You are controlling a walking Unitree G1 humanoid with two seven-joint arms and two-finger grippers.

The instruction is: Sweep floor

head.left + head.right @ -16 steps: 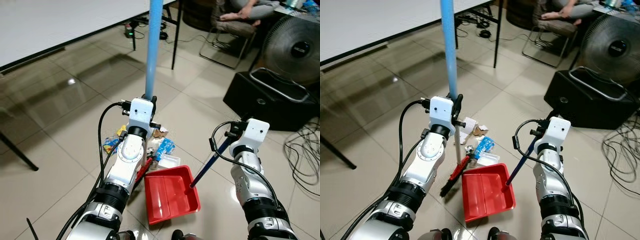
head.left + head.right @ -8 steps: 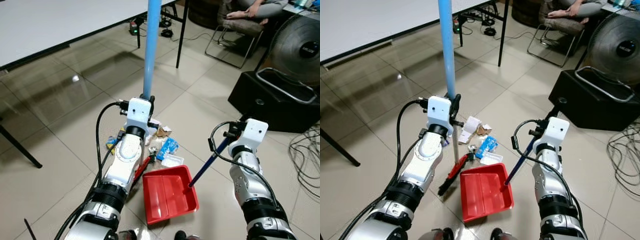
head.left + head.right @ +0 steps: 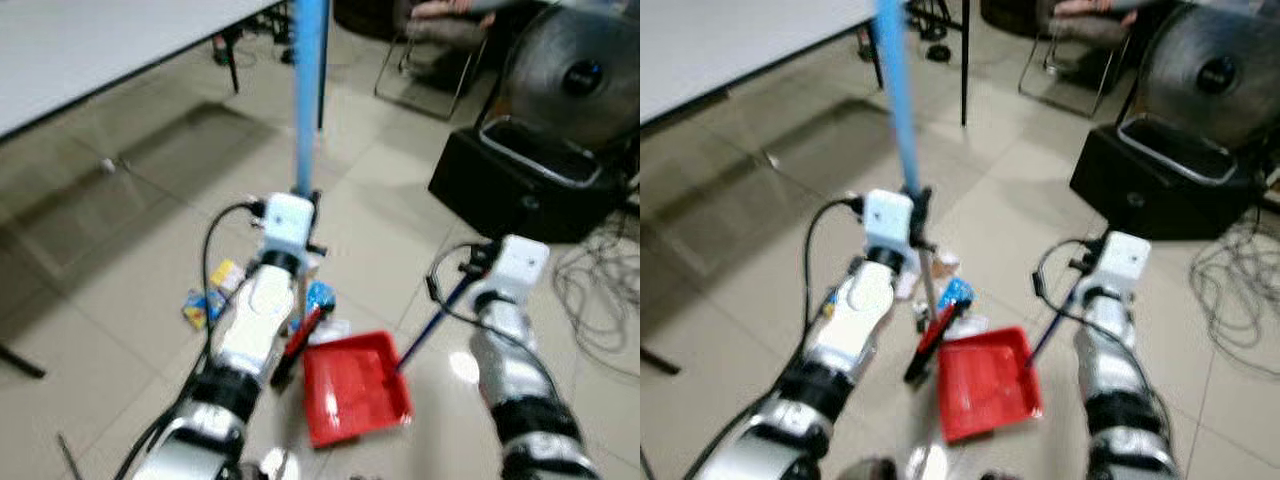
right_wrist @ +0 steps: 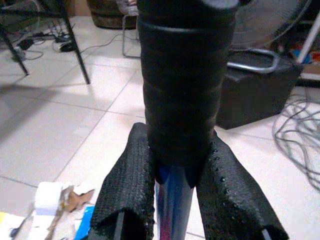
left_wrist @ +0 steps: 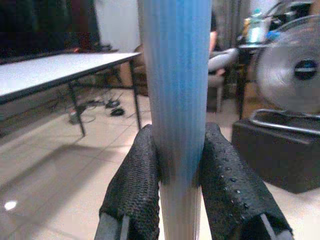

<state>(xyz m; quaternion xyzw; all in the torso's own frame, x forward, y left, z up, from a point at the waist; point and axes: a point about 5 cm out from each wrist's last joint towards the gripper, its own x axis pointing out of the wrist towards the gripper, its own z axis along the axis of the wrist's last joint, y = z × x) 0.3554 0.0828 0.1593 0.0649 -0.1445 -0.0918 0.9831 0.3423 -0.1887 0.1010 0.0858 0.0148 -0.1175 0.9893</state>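
My left gripper (image 5: 180, 150) is shut on the light blue broom pole (image 3: 310, 90), which stands nearly upright. The broom's red and black head (image 3: 298, 345) rests on the tiles by the left rim of the red dustpan (image 3: 355, 395). My right gripper (image 4: 175, 150) is shut on the black grip of the dustpan's dark blue handle (image 3: 430, 325); the pan lies flat on the floor. Litter lies beyond the pan: a blue packet (image 3: 318, 297), a white scrap (image 3: 330, 328) and yellow-blue wrappers (image 3: 205, 300) further left.
A white table (image 3: 80, 50) with black legs (image 3: 322, 60) stands at the back left. A black box (image 3: 510, 185) and a big fan (image 3: 575, 75) are at the right, with loose cables (image 3: 595, 290) on the floor. A person sits on a chair (image 3: 440, 10) behind.
The whole view has shifted and become blurred, so the camera moved. Both grippers keep their holds. Broom head and dustpan stay side by side.
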